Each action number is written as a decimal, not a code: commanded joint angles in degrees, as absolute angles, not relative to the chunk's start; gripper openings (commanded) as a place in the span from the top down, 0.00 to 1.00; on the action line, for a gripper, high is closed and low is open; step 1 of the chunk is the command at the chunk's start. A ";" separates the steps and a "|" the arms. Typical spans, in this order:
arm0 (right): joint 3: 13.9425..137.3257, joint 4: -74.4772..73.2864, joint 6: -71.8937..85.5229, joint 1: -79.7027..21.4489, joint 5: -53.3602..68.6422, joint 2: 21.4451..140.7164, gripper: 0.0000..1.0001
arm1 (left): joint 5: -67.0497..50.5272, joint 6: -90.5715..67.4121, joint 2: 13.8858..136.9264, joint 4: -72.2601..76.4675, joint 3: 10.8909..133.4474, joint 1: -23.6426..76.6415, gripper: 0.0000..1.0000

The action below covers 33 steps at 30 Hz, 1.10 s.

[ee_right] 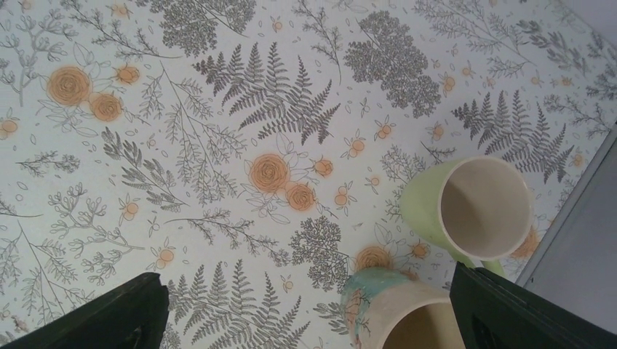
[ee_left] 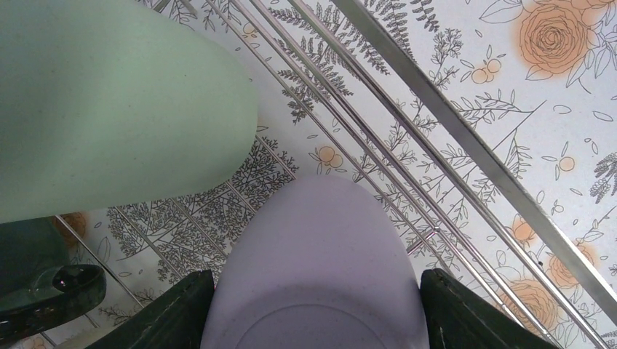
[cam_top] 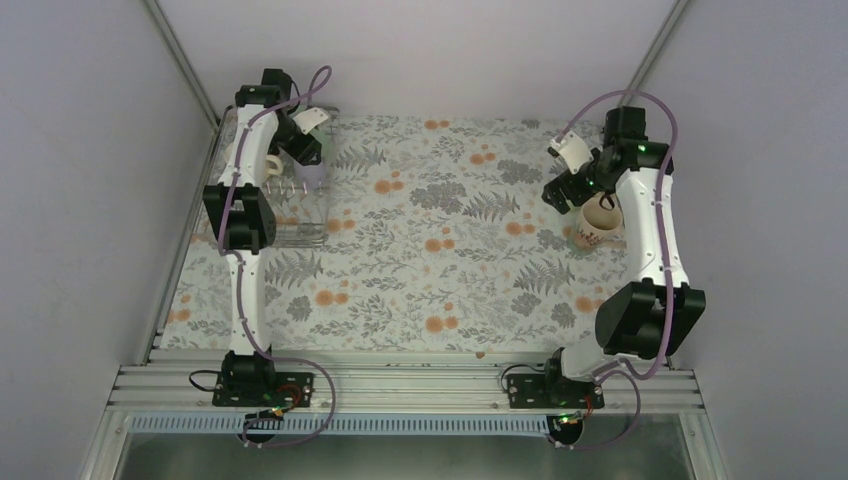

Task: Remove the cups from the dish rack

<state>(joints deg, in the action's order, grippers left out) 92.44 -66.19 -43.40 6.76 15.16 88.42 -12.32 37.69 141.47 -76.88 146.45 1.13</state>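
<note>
The left gripper [ee_left: 316,320] had its jaws pressed on both sides of the lilac tumbler [ee_left: 320,240]. The tumbler stood upside down in the rack [ee_left: 466,138], near the mint tumbler [ee_left: 109,109]. It looked light, stiff and smooth, so it might slip. A firm hold around its middle seemed best. The right gripper [ee_right: 313,320] had its jaws wide open and empty over the surface [ee_right: 182,182], near the green cup [ee_right: 473,211] and patterned mug [ee_right: 393,313].

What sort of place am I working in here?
Probably a robot test booth, not a real kitchen: bare grey walls close it in, the arms are bolted to a metal rail, and a floral tablecloth carries the dish rack holding a lilac cup.
</note>
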 commanded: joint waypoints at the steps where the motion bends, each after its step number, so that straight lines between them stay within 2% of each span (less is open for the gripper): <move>1: 95.59 -67.41 -43.24 6.25 18.30 86.61 0.00 | -12.69 37.27 137.69 -77.70 147.48 1.19 0.40; 10: 106.55 -73.58 -42.10 4.48 35.03 90.60 0.00 | -12.63 35.68 126.54 -77.65 147.98 4.30 0.40; 15: 110.07 -73.60 -40.70 1.73 43.92 92.69 0.00 | -14.54 33.33 120.54 -76.70 147.70 8.92 0.40; 19: 112.67 -73.56 -40.69 1.36 55.75 94.72 0.00 | -15.21 31.30 116.71 -73.96 146.23 15.41 0.39; 24: 114.62 -73.57 -40.87 1.32 68.56 100.53 0.00 | -16.86 28.76 115.64 -71.84 148.69 23.86 0.38; 33: 118.63 -73.52 -37.75 1.41 81.78 113.20 0.00 | -14.40 28.50 117.66 -70.86 153.03 35.33 0.35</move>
<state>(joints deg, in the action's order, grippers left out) 115.83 -73.12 -40.03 1.52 70.59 109.86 -15.09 29.91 116.88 -72.20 150.76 32.73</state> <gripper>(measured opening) 0.995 0.655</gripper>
